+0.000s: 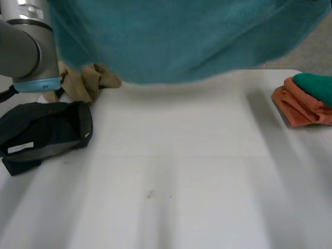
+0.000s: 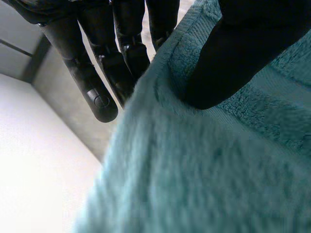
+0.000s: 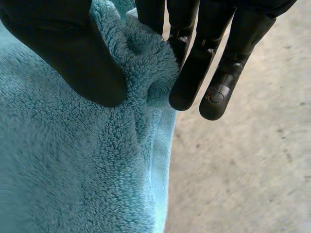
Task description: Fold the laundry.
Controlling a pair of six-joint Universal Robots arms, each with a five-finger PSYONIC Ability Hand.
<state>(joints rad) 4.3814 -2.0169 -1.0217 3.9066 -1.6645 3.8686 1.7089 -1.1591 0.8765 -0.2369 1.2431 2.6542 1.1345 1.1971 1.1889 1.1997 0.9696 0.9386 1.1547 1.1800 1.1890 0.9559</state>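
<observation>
My left hand point(image 2: 238, 53) pinches the teal towel point(image 1: 181, 41) by an edge between thumb and fingers point(image 2: 97, 68); my right hand point(image 3: 73, 53) pinches a bunched edge likewise, above the worktop point(image 1: 181, 171).

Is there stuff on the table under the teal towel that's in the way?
Nothing visible: the table is bare below the towel. A black garment lies at the left, a folded orange stack at the right.

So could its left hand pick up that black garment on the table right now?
Probably not yet: the left hand is pinching the edge of the teal towel. The black garment lies uncovered on the table near the left arm, so reach looks fine once it lets go.
</observation>
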